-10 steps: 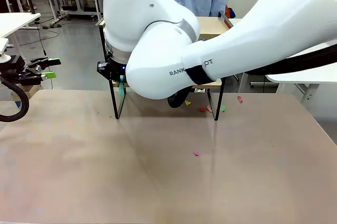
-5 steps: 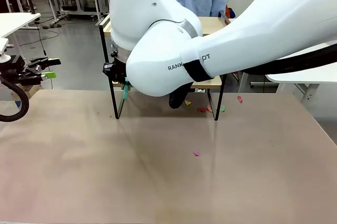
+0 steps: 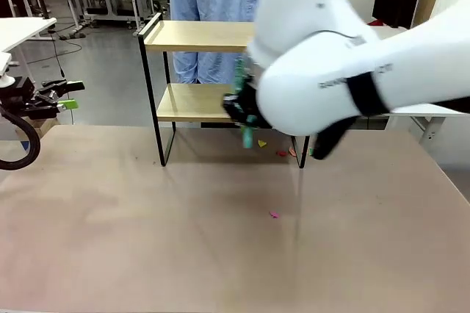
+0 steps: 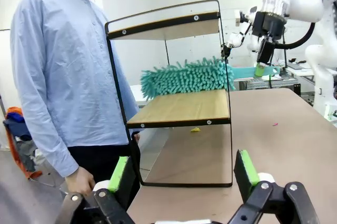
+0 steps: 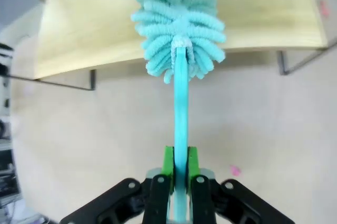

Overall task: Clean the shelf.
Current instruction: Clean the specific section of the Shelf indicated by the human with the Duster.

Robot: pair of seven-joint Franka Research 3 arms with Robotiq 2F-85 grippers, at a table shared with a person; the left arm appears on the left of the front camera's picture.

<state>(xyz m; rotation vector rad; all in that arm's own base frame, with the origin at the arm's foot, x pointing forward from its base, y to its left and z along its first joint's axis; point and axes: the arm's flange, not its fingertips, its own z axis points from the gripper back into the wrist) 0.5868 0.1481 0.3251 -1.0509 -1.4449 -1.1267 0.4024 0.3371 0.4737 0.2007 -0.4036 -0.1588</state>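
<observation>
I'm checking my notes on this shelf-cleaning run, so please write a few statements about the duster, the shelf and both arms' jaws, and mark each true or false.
1. The right jaws are shut on the handle of the teal duster. True.
2. The duster's fluffy head lies on the top board of the shelf. False: it is between the two boards, over the lower one.
3. The left jaws grip a cloth. False: they stand open with nothing between them.
4. A pink scrap lies on the table in front of the shelf. True.
</observation>
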